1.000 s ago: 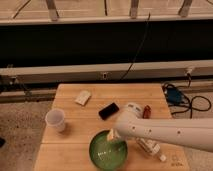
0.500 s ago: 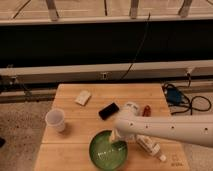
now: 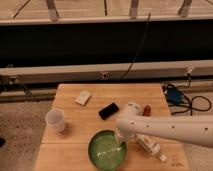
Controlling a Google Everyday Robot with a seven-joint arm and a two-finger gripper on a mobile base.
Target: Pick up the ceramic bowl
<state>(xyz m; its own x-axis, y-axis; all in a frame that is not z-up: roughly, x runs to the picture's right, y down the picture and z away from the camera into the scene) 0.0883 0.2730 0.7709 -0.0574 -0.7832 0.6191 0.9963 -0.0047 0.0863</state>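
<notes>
It looks like a lab or test space — a wooden table (image 3: 75,115) on speckled flooring (image 3: 22,130), a dark wall panel with metal rails (image 3: 100,70), loose cables (image 3: 182,100), and the gripper (image 3: 120,146) over a ceramic bowl (image 3: 106,151).

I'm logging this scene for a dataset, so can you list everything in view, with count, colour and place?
table: one, light wood, centre.
bowl: one, glossy green, table's front edge, middle.
cup: one, translucent white, upright, left side of the table.
black block: one, flat, lying mid-table behind the bowl.
pale packet: one, cream, far left part of the table.
red item: one, small, right of the black block.
bottle: one, whitish, lying down at the front right, partly under the arm.
cables: dark bundle with a blue part, on the floor right of the table.
arm: one, white, entering from the right.
tool: one, at the bowl's right rim.
</notes>
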